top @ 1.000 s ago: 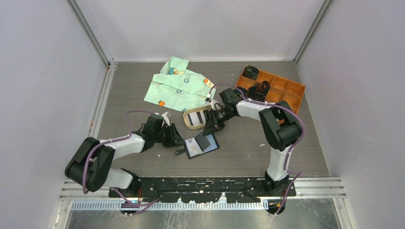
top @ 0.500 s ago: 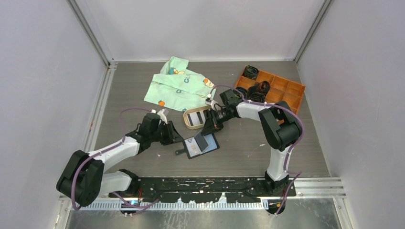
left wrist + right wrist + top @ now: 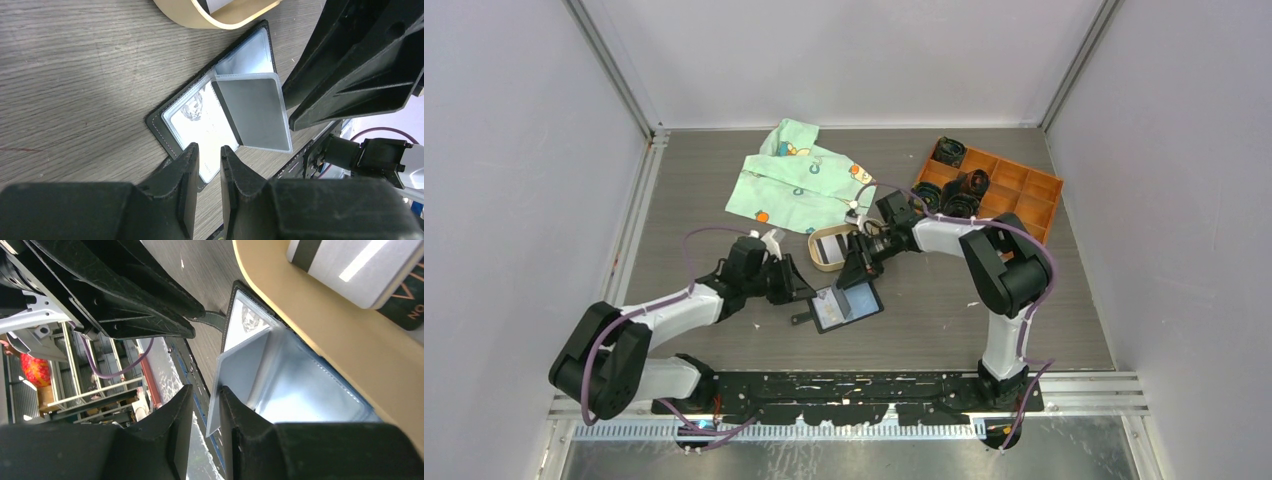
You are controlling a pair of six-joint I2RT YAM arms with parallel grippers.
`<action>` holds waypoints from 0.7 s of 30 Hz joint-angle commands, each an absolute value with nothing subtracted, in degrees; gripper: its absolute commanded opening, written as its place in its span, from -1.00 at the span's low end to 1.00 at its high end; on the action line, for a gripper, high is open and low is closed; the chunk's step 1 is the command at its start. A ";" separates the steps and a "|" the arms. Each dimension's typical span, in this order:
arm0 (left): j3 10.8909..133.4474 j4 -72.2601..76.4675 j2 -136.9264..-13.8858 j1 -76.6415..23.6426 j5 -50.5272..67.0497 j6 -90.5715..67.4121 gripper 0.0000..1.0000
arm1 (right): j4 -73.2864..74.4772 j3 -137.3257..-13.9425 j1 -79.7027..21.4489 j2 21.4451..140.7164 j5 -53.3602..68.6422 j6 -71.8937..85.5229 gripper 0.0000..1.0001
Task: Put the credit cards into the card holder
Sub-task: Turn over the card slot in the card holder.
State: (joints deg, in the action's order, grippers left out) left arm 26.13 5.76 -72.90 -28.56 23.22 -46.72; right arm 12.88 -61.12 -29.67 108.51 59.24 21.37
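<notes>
The card holder (image 3: 848, 306) lies open on the table, its clear pockets (image 3: 200, 114) facing up and one plastic leaf (image 3: 256, 112) standing up from the spine. My left gripper (image 3: 808, 291) hovers at the holder's left edge, jaws a narrow gap apart (image 3: 209, 152) with nothing between them. From the far side my right gripper (image 3: 858, 272) reaches down. It is slightly open (image 3: 206, 407), and the raised leaf (image 3: 235, 375) has its free edge against one finger. The credit cards (image 3: 835, 244) lie in the tan tray: a whitish-grey striped one (image 3: 350, 265) and a black one (image 3: 406, 315).
The tan oval tray (image 3: 820, 262) sits just behind the holder, its rim (image 3: 310, 325) close to my right fingers. A green printed cloth (image 3: 799, 180) lies at the back. An orange compartment box (image 3: 1014, 190) with black items stands at the back right.
My right gripper has shifted slightly left, still at the holder's raised leaf. The left gripper's jaws have narrowed while it stays at the holder's left edge.
</notes>
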 commanded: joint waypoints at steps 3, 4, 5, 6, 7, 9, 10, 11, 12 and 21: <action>27.18 9.22 -73.28 -28.83 23.97 -47.29 -0.53 | 10.79 -61.75 -31.57 109.63 61.56 21.90 -0.32; 27.14 9.30 -73.38 -28.83 23.97 -47.29 -0.53 | 10.85 -61.91 -31.90 109.80 61.68 21.89 -0.31; 27.10 9.39 -73.57 -28.81 23.86 -47.33 -0.53 | 10.89 -62.00 -32.27 109.98 61.70 21.74 -0.29; 27.11 9.40 -73.77 -28.83 23.89 -47.30 -0.53 | 11.05 -62.11 -32.69 110.05 61.69 21.56 -0.28; 27.09 9.49 -73.92 -28.83 23.92 -47.31 -0.53 | 11.21 -62.20 -33.06 110.22 61.70 21.39 -0.27; 26.99 9.43 -74.05 -28.83 23.68 -47.29 -0.53 | 11.53 -62.54 -33.74 110.74 61.65 21.06 -0.25; 26.91 9.28 -73.98 -28.83 23.48 -47.29 -0.53 | 11.76 -62.69 -34.08 111.01 61.57 20.83 -0.25; 26.75 9.12 -73.72 -28.83 23.23 -47.29 -0.53 | 11.99 -62.87 -34.25 111.27 61.61 20.58 -0.25; 26.59 8.77 -73.43 -28.83 22.83 -47.16 -0.53 | 12.40 -63.04 -34.48 111.48 61.50 20.30 -0.24; 25.00 2.25 -63.54 -28.74 17.69 -44.84 -0.50 | 23.57 -67.75 -34.88 111.19 59.39 10.94 -0.24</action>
